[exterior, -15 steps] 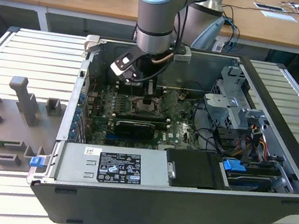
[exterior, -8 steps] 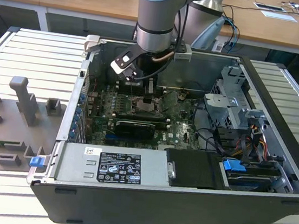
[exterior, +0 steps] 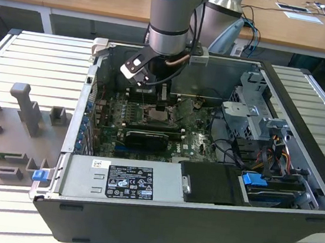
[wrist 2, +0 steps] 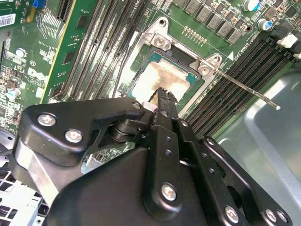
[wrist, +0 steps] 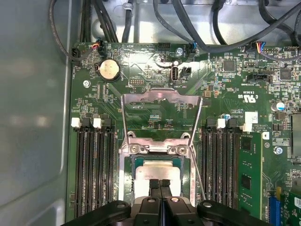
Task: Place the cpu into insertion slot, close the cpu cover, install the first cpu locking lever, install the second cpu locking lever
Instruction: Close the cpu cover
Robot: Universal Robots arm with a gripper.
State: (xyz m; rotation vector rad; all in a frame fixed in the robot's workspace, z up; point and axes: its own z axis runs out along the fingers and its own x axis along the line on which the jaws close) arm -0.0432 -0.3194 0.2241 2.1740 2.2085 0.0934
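The gripper (wrist: pixel 159 181) stands over the cpu (wrist: pixel 157 169) with its fingers drawn narrow, almost together, gripping nothing. The tips rest on or just above the metal top, probably to seat it. The cpu lies flat inside the insertion slot (wrist: pixel 126 162). The cpu cover (wrist: pixel 160 96) stands hinged open, which leaves the slot accessible. One locking lever (wrist 2: pixel 244 88) projects free of the slot, so nothing clamps the cover. In the exterior view, the power supply (exterior: pixel 126 179) lies at 6 o'clock from the slot.

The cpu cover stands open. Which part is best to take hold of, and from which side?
Take the cpu cover by its free edge bar with the small tab, opposite the hinge beside the cpu. Come from above, probably: the thin frame tilts up from the hinge, so that edge stands clear.
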